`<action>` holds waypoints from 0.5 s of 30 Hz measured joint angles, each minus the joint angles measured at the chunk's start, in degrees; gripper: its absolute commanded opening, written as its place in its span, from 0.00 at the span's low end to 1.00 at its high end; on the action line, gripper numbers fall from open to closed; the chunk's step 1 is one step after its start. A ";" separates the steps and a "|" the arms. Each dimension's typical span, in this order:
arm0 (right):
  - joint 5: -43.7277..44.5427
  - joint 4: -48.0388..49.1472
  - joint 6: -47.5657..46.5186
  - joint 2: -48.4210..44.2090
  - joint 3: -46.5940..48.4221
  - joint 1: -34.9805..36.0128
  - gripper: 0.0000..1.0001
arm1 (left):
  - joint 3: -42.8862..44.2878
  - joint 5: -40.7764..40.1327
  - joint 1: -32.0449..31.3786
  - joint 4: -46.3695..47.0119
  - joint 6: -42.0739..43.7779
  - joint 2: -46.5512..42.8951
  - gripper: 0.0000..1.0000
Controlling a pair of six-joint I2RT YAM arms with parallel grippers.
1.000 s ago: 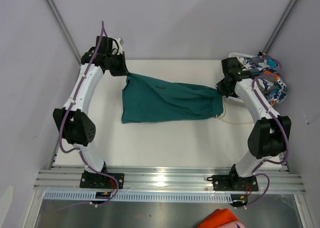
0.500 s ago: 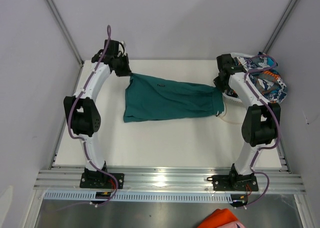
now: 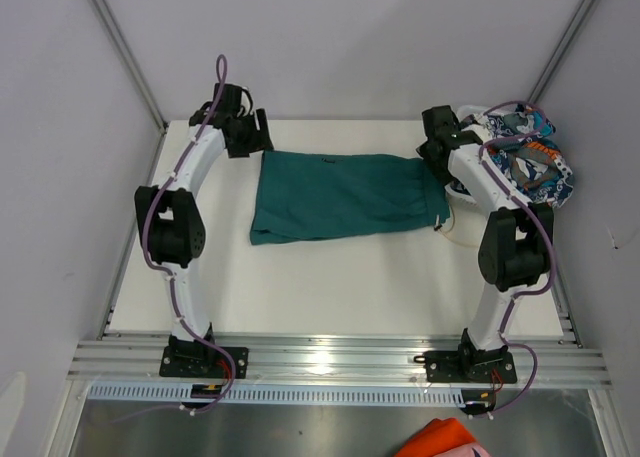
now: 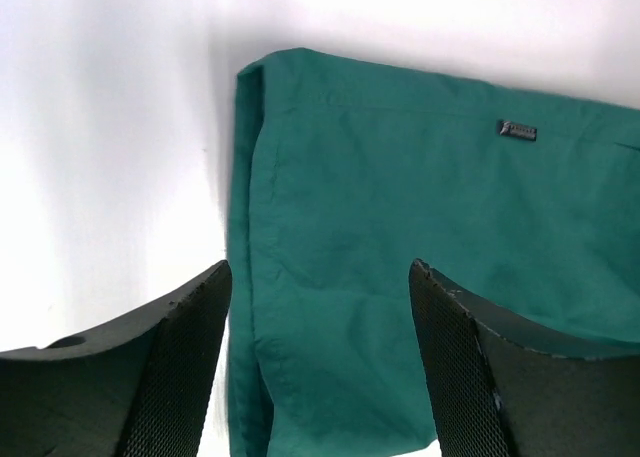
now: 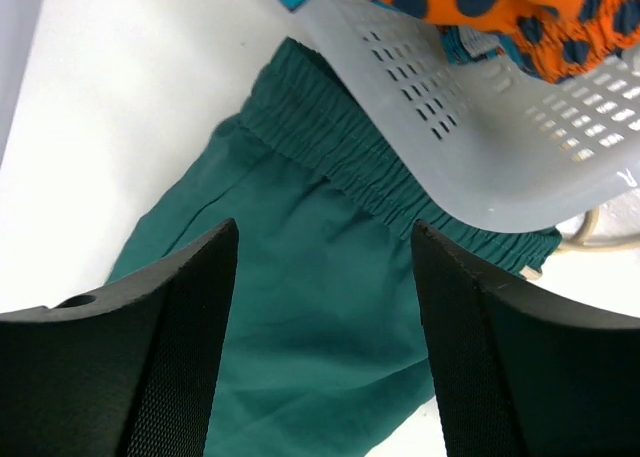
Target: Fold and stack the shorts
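The teal-green shorts [image 3: 345, 195] lie spread flat on the white table [image 3: 330, 277], their waistband [image 5: 340, 147] tucked under the basket's edge at the right. My left gripper [image 3: 262, 139] hovers open over their far left corner [image 4: 290, 177], with nothing between its fingers. Over the waistband end, my right gripper [image 3: 432, 162] also stands open and empty. The printed shorts [image 3: 530, 167] sit bunched in the white mesh basket [image 5: 480, 147] at the back right. In the wrist views, teal fabric shows below both the left gripper [image 4: 320, 267] and the right gripper [image 5: 325, 225].
A pale drawstring [image 3: 455, 239] trails onto the table by the basket. A plain orange cloth [image 3: 440, 442] lies off the table, near the bottom edge of the top view. Grey walls close in on the left, back and right.
Both grippers have gone from shut on the teal shorts' ends to open. The shorts have dropped flat and lie a little farther back. Both arms have drawn toward the back.
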 measured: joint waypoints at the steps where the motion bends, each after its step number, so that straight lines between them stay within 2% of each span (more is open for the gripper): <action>1: 0.46 0.42 -0.66 -0.02 0.17 0.24 0.71 | 0.00 -0.48 0.00 0.00 0.02 -0.24 0.74; 5: 1.03 2.56 -4.87 -1.03 0.17 0.55 0.68 | -0.79 -1.60 0.02 0.26 -0.07 -2.97 0.74; 8: -1.22 8.20 -10.45 -3.98 -2.82 0.55 0.65 | -4.26 -1.60 -0.24 1.46 -0.33 -8.13 0.74; 12: -8.13 17.97 -17.99 -10.75 -12.98 0.52 0.58 | -12.39 -1.88 -1.38 4.72 -1.09 -16.83 0.74; 15: -12.13 22.03 -22.01 -11.91 -16.61 1.03 0.56 | -19.41 -1.49 -2.93 7.41 -2.67 -21.88 0.74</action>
